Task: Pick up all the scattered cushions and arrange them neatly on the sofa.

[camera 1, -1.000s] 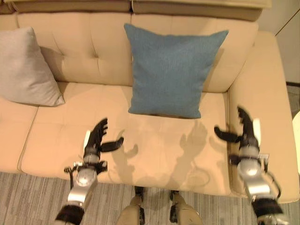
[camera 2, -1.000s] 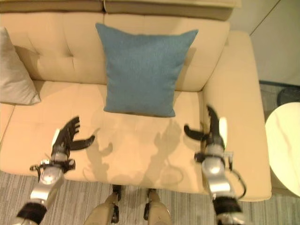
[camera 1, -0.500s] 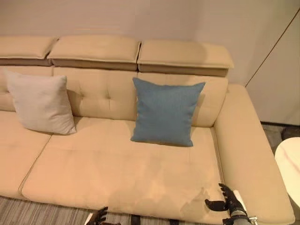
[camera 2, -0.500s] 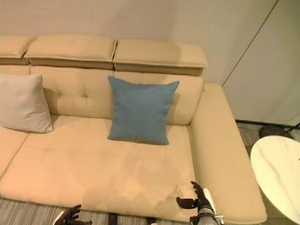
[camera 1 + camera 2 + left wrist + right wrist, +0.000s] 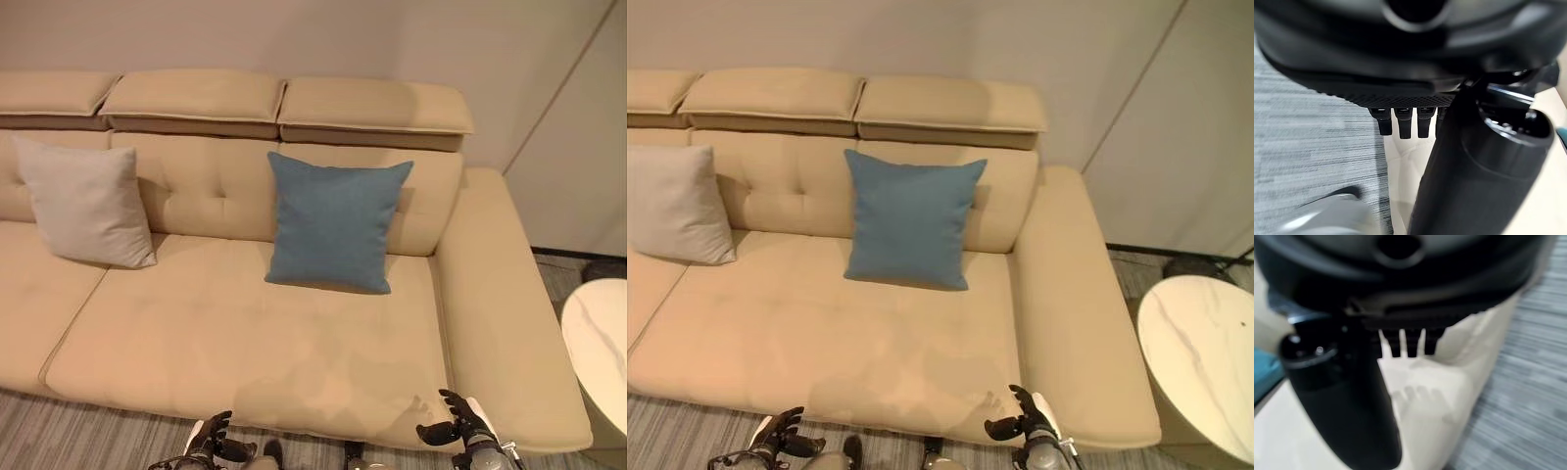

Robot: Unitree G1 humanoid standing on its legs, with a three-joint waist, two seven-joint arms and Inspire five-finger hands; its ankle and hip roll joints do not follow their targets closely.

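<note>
Presently, no legible writing noted. Blue cushion (image 5: 333,222) and grey cushion (image 5: 83,201) upright against sofa (image 5: 294,343) backrest. Left hand (image 5: 211,441) and right hand (image 5: 458,423), fingers spread, empty, at near edge.

From the head we look down and forward on the sofa (image 5: 294,343) from a little way back; our two eyes share it, the right one taking in more of the round table (image 5: 1200,362). Each wrist camera looks along its own hand (image 5: 1405,125) (image 5: 1400,345), very close, at the sofa's front edge and the floor (image 5: 1308,147).
</note>
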